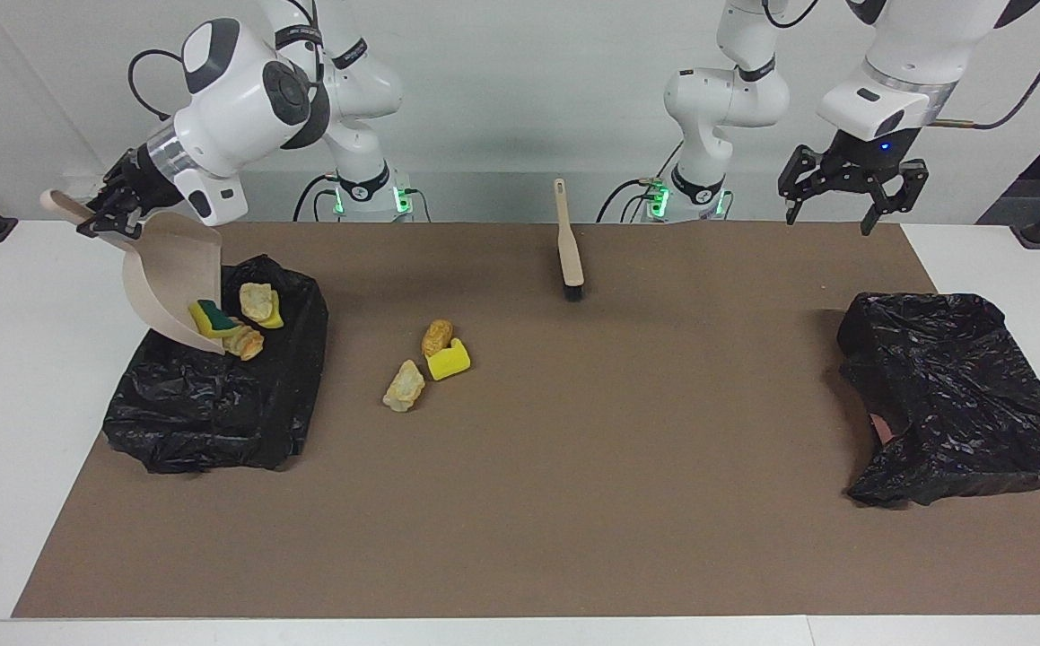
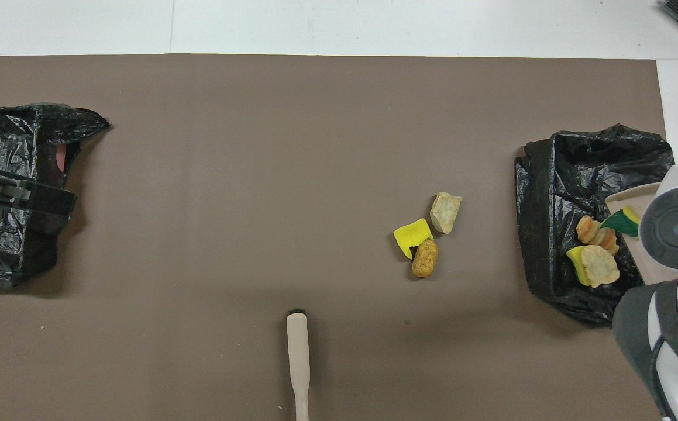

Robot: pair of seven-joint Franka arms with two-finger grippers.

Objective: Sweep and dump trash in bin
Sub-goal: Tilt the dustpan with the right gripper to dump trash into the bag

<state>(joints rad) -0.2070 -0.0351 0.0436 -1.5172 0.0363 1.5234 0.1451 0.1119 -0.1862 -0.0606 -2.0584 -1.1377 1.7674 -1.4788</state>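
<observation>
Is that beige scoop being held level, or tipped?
Tipped. The right hand holds the beige plastic dustpan by its handle, mouth slanting down over the black bag-lined bin; a yellow-green sponge sits at its lip.
</observation>
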